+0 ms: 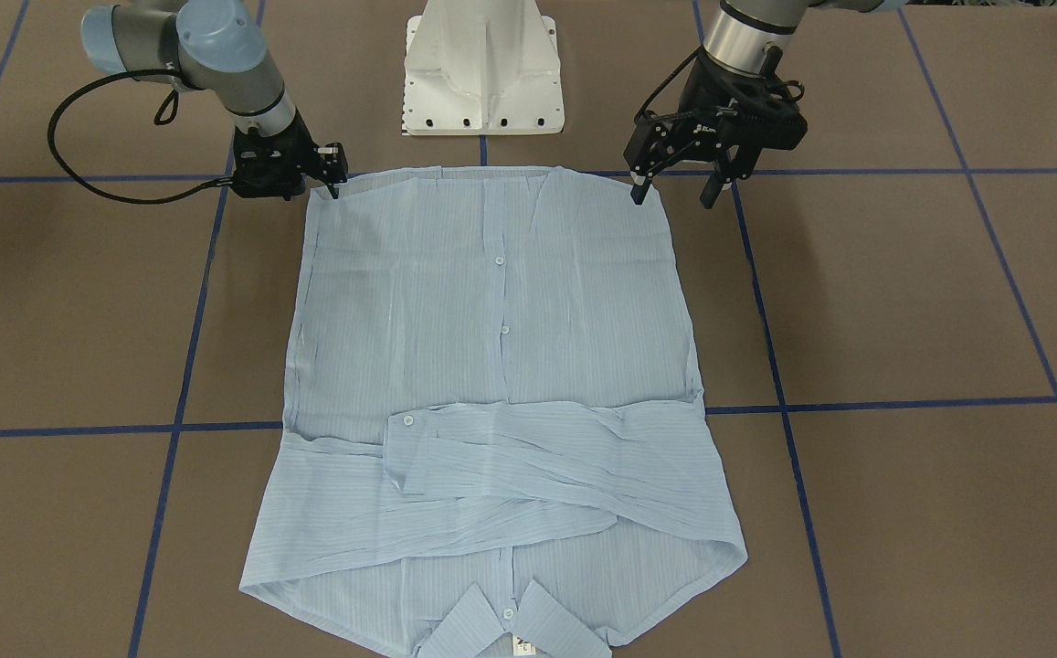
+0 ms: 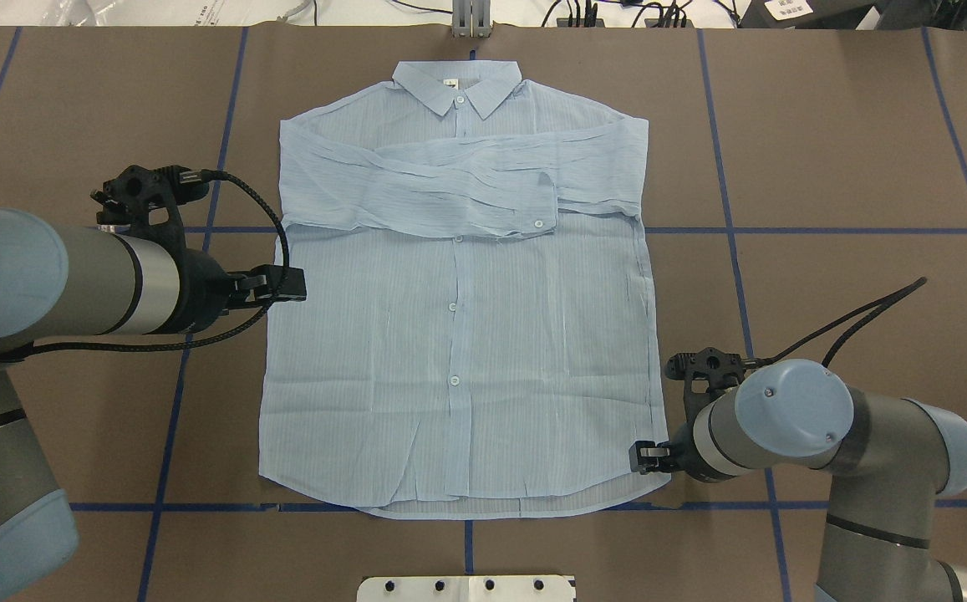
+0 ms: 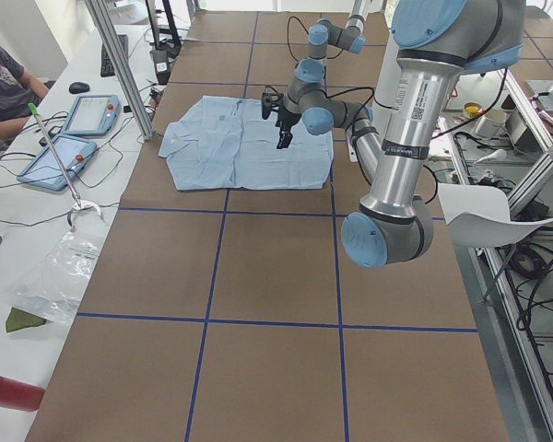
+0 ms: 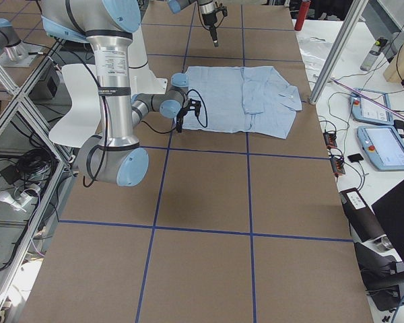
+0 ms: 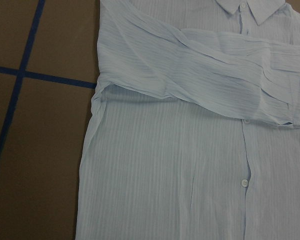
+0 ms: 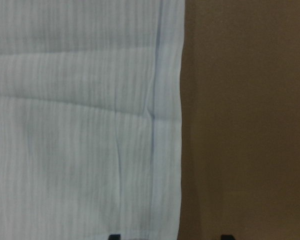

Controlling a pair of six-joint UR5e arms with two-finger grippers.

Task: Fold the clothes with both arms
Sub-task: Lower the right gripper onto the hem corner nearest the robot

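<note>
The pale-blue striped shirt [image 1: 418,302] lies flat on the table, buttons up, with both sleeves folded across the chest [image 2: 458,180]. Its collar [image 2: 456,84] is on the far side from the robot. My left gripper [image 1: 674,196] is open and empty, raised above the shirt's side edge on my left. Its wrist view looks down on the shirt [image 5: 190,165] from high up and shows no fingers. My right gripper [image 1: 334,175] is open and low at the hem corner on my right. In its wrist view the shirt's side edge [image 6: 177,150] runs between the two fingertips [image 6: 115,236].
The white pedestal base [image 1: 482,73] stands just behind the hem. Blue tape lines [image 2: 734,251] cross the brown table. Operator tablets [image 3: 92,115] and a seated person [image 3: 5,83] are beyond the collar side. A red bottle [image 3: 9,391] lies at the near table edge.
</note>
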